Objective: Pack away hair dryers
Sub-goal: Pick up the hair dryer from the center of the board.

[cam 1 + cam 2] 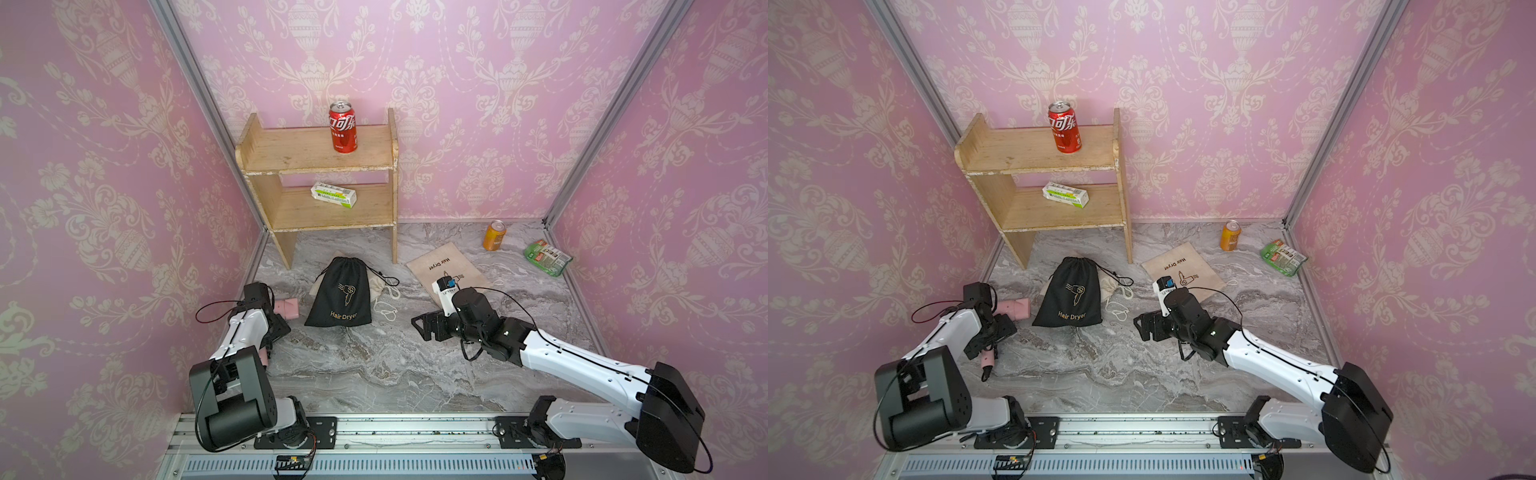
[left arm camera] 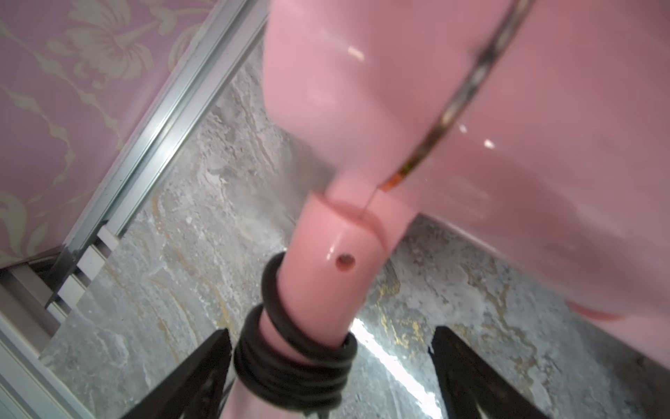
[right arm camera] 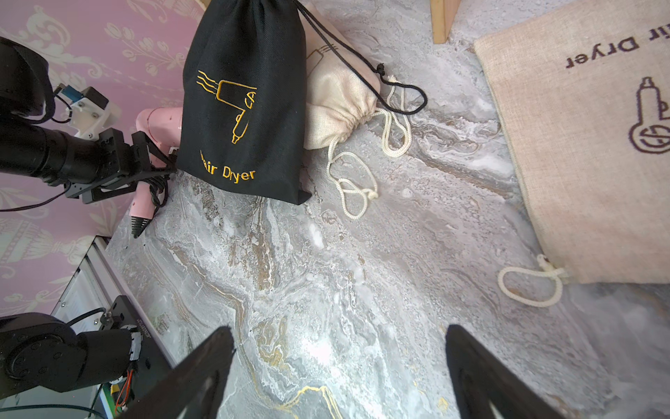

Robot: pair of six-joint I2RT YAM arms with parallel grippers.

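A pale pink hair dryer lies on the marble floor by the left wall, its barrel next to a black "Hair Dryer" pouch. Black cord is wrapped round its handle. My left gripper straddles that handle, open, with one finger against the cord wrap and a gap at the other. My right gripper hovers open over bare marble right of the black pouch, holding nothing. A flat beige pouch lies behind the right wrist.
A bulging cream drawstring pouch sits behind the black one, cords trailing. At the back left stands a wooden shelf holding a red can and a green-white box. Back right are an orange can and a green packet.
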